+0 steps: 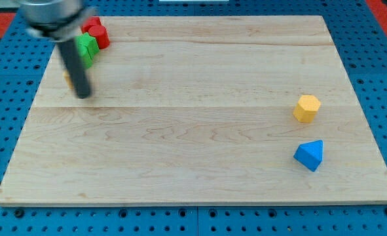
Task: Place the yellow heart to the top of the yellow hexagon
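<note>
A dark rod stands near the far-left corner of the wooden tabletop (200, 131), my tip (83, 96) moving fast over the boards just below a cluster of blocks. A sliver of yellow (67, 78), apparently the yellow heart, peeks out behind the rod; its pointing and long axis cannot be told. A green block (86, 48) and red block (96, 31) sit above it. The yellow hexagon (306, 108) lies well apart near the right edge, a blue block (310, 155) just below. The arm carries no fingers.
</note>
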Controlling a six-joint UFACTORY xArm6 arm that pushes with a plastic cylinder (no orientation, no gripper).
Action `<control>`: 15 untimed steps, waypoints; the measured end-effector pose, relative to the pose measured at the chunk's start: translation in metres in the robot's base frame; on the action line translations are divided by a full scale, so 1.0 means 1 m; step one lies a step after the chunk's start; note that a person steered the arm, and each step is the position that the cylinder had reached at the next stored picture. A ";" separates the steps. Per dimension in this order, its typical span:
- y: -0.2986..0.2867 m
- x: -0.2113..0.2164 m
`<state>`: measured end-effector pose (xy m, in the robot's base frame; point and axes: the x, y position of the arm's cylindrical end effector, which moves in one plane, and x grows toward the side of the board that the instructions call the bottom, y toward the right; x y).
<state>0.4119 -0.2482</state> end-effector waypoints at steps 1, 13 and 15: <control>-0.056 -0.004; 0.406 -0.073; 0.369 -0.113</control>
<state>0.2988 0.1204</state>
